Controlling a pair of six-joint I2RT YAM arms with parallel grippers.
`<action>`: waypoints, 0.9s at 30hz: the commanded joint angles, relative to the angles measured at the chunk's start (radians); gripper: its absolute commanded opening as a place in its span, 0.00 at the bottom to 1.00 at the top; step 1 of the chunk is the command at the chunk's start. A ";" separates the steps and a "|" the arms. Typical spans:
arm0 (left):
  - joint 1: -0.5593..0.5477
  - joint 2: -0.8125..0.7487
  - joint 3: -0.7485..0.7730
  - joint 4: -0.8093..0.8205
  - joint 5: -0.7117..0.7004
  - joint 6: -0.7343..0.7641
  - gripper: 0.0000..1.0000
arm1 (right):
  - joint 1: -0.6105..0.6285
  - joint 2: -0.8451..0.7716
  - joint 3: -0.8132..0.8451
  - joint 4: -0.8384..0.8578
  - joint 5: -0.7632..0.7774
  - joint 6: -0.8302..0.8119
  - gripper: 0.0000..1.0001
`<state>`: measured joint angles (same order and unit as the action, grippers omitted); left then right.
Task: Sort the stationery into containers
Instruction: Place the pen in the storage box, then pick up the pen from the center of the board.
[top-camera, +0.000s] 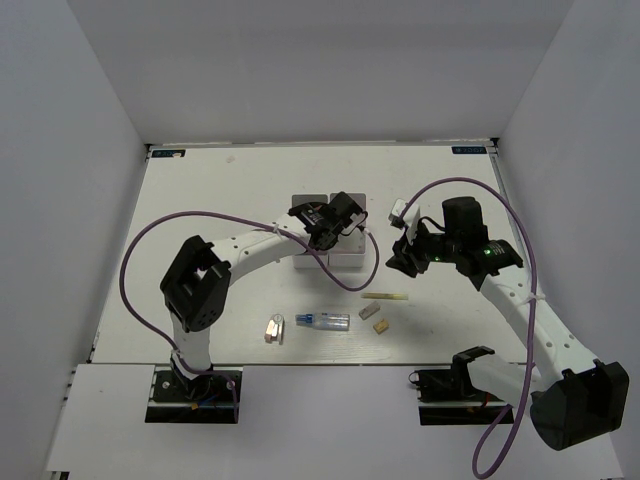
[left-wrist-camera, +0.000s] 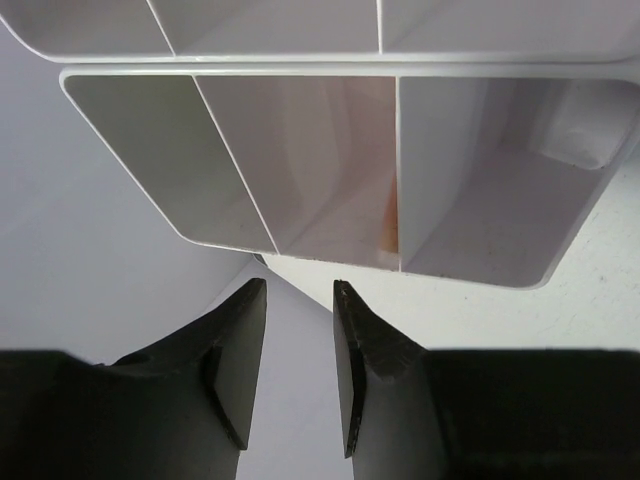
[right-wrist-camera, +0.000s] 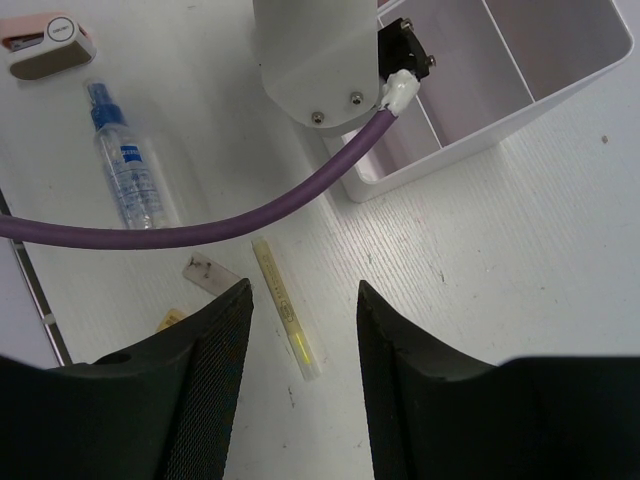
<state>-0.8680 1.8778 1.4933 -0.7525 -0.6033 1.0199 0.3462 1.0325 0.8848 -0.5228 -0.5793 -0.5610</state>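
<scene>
Two white three-compartment containers (top-camera: 345, 263) stand mid-table, side by side. My left gripper (top-camera: 340, 224) hovers over them, open (left-wrist-camera: 300, 288) with nothing between its fingers, just before the near container's rim (left-wrist-camera: 330, 258). My right gripper (top-camera: 401, 258) hangs open (right-wrist-camera: 303, 290) above a yellow stick (right-wrist-camera: 286, 306) lying on the table (top-camera: 386, 297). Loose stationery lies nearby: a silver-blue tube (top-camera: 325, 321) (right-wrist-camera: 126, 172), two small erasers (top-camera: 367, 313) (top-camera: 380, 325) and a pink-and-white stapler (top-camera: 273, 329) (right-wrist-camera: 48, 45).
The left arm's white link (right-wrist-camera: 320, 50) and its purple cable (right-wrist-camera: 200, 232) cross the right wrist view, next to a container corner (right-wrist-camera: 500, 80). White walls enclose the table on three sides.
</scene>
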 joint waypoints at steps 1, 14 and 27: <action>-0.006 -0.040 0.016 0.019 -0.026 -0.007 0.44 | -0.007 -0.022 -0.017 0.004 -0.013 -0.010 0.50; 0.044 -0.316 0.174 -0.303 0.135 -0.602 0.00 | -0.009 0.012 0.009 -0.175 -0.034 -0.270 0.49; 0.354 -1.127 -0.738 0.048 0.625 -1.084 0.99 | 0.011 0.358 -0.006 -0.330 -0.079 -0.767 0.52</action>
<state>-0.5472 0.7773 0.8318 -0.7998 -0.0956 0.0441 0.3485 1.3354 0.8165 -0.8520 -0.6319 -1.2228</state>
